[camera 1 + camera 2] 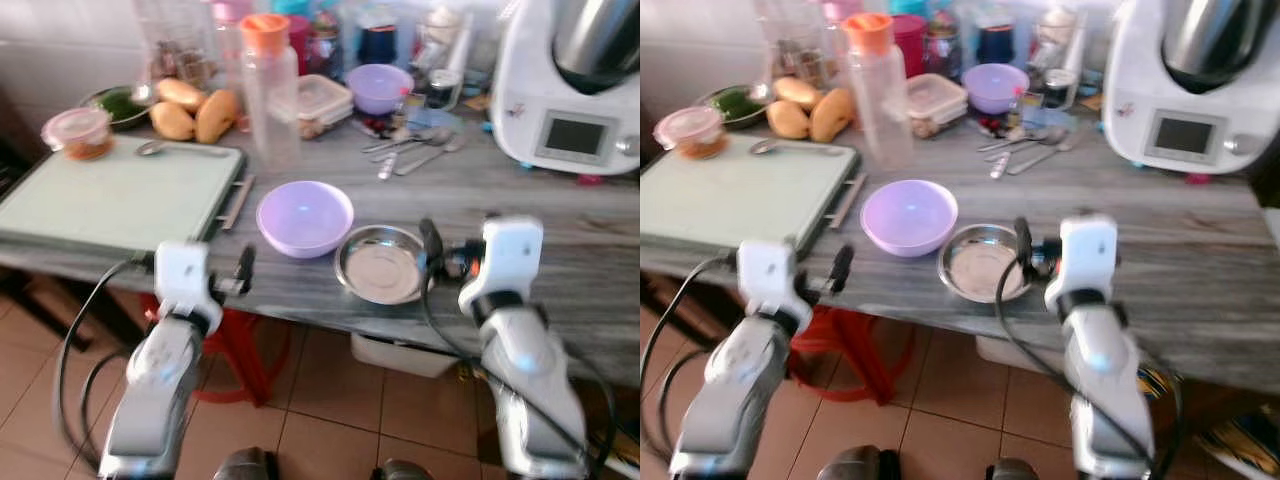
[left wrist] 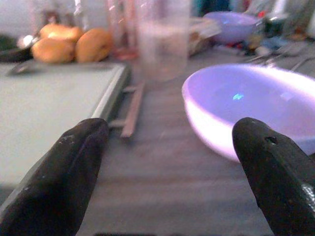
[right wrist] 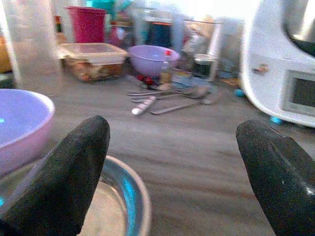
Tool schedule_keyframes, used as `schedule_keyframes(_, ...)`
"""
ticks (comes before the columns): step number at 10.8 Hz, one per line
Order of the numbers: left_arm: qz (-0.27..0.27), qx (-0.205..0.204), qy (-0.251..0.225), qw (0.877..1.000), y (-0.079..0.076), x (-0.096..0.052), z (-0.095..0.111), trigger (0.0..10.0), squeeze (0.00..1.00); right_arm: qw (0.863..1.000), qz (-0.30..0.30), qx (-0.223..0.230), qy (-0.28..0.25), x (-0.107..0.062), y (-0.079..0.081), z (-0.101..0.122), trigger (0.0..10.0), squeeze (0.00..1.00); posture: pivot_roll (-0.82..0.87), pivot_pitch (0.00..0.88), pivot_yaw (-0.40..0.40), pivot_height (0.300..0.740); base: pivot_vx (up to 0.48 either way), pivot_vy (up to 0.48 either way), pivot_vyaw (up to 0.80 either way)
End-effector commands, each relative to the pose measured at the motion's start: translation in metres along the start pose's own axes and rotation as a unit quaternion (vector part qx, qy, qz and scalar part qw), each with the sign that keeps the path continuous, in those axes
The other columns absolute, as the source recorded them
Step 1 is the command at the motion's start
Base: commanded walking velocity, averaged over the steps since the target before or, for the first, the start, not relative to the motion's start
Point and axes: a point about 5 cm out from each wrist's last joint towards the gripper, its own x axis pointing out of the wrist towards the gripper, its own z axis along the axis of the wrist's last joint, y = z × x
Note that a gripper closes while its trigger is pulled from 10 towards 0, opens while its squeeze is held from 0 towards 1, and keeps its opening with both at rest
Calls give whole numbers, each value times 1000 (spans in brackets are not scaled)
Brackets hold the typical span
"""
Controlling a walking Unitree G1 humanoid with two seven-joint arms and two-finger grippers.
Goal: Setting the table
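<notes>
While both silver arms reach forward over the near edge of the grey wooden table (image 1: 560,250), the lilac bowl (image 1: 304,216) sits upright on it between them, wide, shallow and glossy, with nothing in it. Touching or just beside that bowl, on its right, is a round steel dish (image 1: 380,264), also upright, its pale bottom bare.

The left gripper (image 2: 162,162) hangs low at the table's edge, left of the lilac bowl. Its two black fingers (image 2: 59,172) are spread wide with nothing between them; in the left wrist view the bowl's rim lies just beyond one fingertip.

The right gripper (image 3: 182,162) is on the other side of the bowl, over the steel dish's right rim. Its fingers are likewise held wide apart and grip nothing, with one finger (image 3: 64,172) above the dish.

Left of the lilac bowl lies a pale green tray (image 1: 110,195) with a spoon (image 1: 175,148) near its far edge. Behind the bowl stands a clear bottle with an orange cap (image 1: 270,80). Further back are a second lilac bowl (image 1: 378,87), a lidded food box (image 1: 318,102) and loose cutlery (image 1: 415,148). Far right of the bowl is a white kitchen machine (image 1: 570,85).
</notes>
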Motion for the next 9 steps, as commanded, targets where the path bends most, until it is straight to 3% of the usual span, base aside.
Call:
schedule_keyframes(1,7,5,6,1000,4,0,-4,10000,0,1000,-6,-1,-9,-3,0,1,10000,0,-68,0,59,740,0,0,0)
schedule_keyframes(3,15,8,2,1000,6,5,-2,10000,0,1000,-9,4,8,-11,-4,-6,10000,0,-67,0,69,740,0,0,0)
schedule_keyframes(4,11,8,-1,1000,3,7,-2,10000,0,1000,15,-17,-4,-7,-2,-1,10000,0,-67,0,65,740,0,0,0)
schedule_keyframes(5,11,10,-5,1000,2,10,-3,10000,0,1000,5,0,-5,-6,-1,0,10000,0,-63,0,63,736,-266,0,0)
schedule_keyframes(9,10,12,1,1000,4,4,-8,10000,0,999,38,9,4,-11,10,-3,10000,0,-57,0,57,666,-304,0,0)
